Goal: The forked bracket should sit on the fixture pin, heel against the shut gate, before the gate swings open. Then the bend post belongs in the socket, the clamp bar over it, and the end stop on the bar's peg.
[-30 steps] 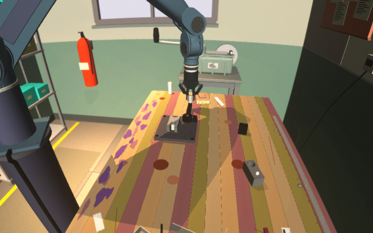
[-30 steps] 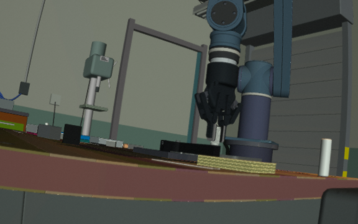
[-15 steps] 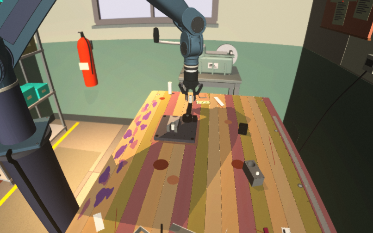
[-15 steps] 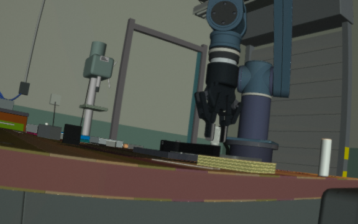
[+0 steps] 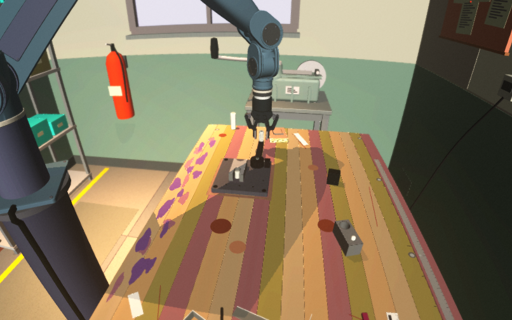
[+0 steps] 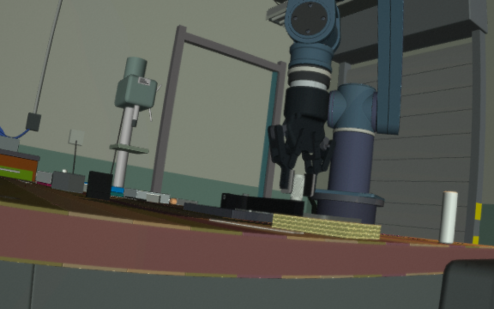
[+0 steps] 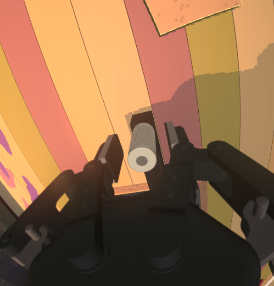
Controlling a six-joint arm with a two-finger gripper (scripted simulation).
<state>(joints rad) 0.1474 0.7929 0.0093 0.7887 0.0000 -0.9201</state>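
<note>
My gripper (image 5: 261, 134) (image 6: 297, 185) (image 7: 142, 148) points straight down over the far part of the bench, beyond the fixture plate (image 5: 243, 180). A small white ribbed knob (image 5: 261, 135) (image 6: 298, 186) (image 7: 142, 146) stands upright between its fingers, at the outer end of the black gate arm (image 5: 258, 150) that reaches back from its pivot (image 5: 259, 162) on the plate. A grey bracket with a white pin (image 5: 237, 174) sits on the plate. A grey block with a socket hole (image 5: 347, 236) and a black cube (image 5: 333, 176) lie on the right. The gripper is open and holds nothing.
The bench's far edge lies just beyond the gripper, where a white cylinder (image 5: 233, 120) (image 6: 448, 217) stands upright. A speckled pad (image 5: 278, 140) (image 6: 325, 226) and a white strip (image 5: 300, 138) lie flat near the gripper. The arm's base column (image 5: 23, 199) stands left of the bench.
</note>
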